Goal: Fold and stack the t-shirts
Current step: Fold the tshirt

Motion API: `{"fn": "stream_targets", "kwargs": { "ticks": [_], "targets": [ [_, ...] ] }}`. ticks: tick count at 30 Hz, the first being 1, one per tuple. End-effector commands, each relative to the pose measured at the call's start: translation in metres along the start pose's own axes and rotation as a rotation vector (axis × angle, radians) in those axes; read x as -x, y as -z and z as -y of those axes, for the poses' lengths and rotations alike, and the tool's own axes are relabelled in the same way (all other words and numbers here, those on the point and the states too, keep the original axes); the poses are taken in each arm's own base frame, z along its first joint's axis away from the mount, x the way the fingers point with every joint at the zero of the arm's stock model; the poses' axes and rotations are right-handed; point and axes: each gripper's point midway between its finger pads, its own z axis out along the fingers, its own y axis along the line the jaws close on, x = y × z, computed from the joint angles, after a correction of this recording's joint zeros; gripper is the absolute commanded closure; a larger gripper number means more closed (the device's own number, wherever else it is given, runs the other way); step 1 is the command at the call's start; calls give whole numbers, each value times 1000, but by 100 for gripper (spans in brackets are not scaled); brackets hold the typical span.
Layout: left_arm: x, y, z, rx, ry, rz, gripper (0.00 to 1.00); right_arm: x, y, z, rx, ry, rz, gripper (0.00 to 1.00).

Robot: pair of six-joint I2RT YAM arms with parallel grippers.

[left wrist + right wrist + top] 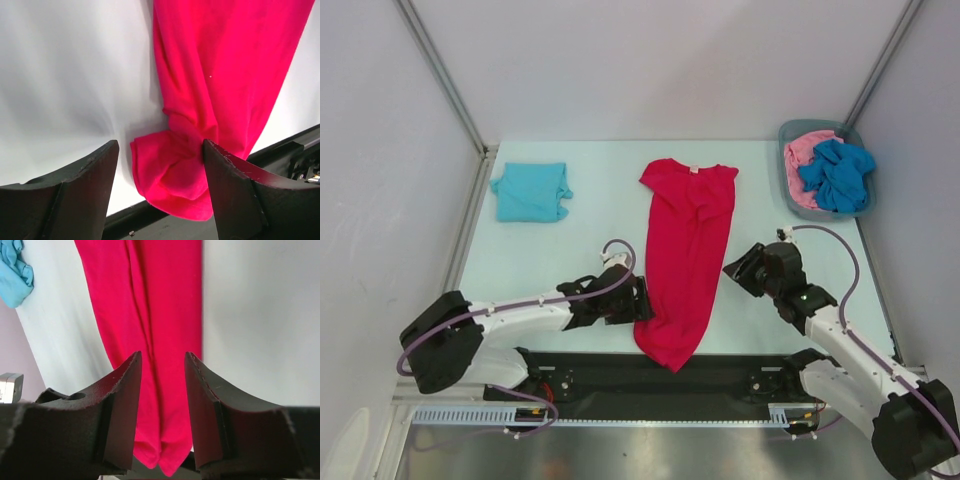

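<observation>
Left fingers point(640, 300) stand wide apart, low over the bench point(550, 255) near its near edge, at the left side of the red shirt point(685, 255). Nothing is pinched between them. In the left wrist view a bunched corner of the shirt's hem lies in the gap between the tips, close to the right-hand finger; whether it touches that finger I cannot tell.

Right fingers point(738, 270) are also parted, less widely, and hold nothing. They sit to the right of the red shirt, apart from it, pointing toward it; the right wrist view shows the red cloth through the gap, beyond the tips.

The red shirt lies in the middle of the bench as a long narrow strip, collar toward the far edge, its lower end hanging over the near edge.

A teal shirt point(530, 192) lies folded near the far left corner. A grey bin point(788, 170) stands in the far right corner with a pink shirt point(802, 152) and a blue shirt point(838, 175) crumpled inside it, the blue one on top.
</observation>
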Motion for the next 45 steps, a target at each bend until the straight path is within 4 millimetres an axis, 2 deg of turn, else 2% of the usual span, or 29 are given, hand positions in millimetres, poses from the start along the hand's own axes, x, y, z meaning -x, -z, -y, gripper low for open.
{"fn": "stream_targets", "kwargs": {
  "ticks": [1,4,5,10,14,19,24,31,39,45],
  "targets": [
    [13,-1,10,-47,-18,15,27,-13,2,-4,35,-49,-49,56],
    [16,-3,17,-65,-21,-24,27,-30,-2,-7,47,-70,-101,56],
    [20,-3,23,-76,-31,-23,27,-45,0,-13,58,-43,-134,56],
    [22,-6,29,-85,-38,-44,27,-75,-5,-11,38,-2,-161,56],
    [23,-8,26,-96,-29,-57,27,-100,-3,11,-10,4,-195,57],
    [25,-8,20,-98,-17,-59,27,-112,10,23,-28,0,-217,56],
    [30,-7,25,-113,-18,-58,28,-121,17,33,-48,-8,-240,56],
    [30,-8,30,-125,-17,-72,28,-131,20,31,-48,-25,-261,57],
    [30,-7,43,-160,-29,-106,28,-164,25,36,-51,-4,-317,57],
    [12,-13,33,-177,1,-145,41,-168,23,43,-57,-10,-316,57]
  ]
}}
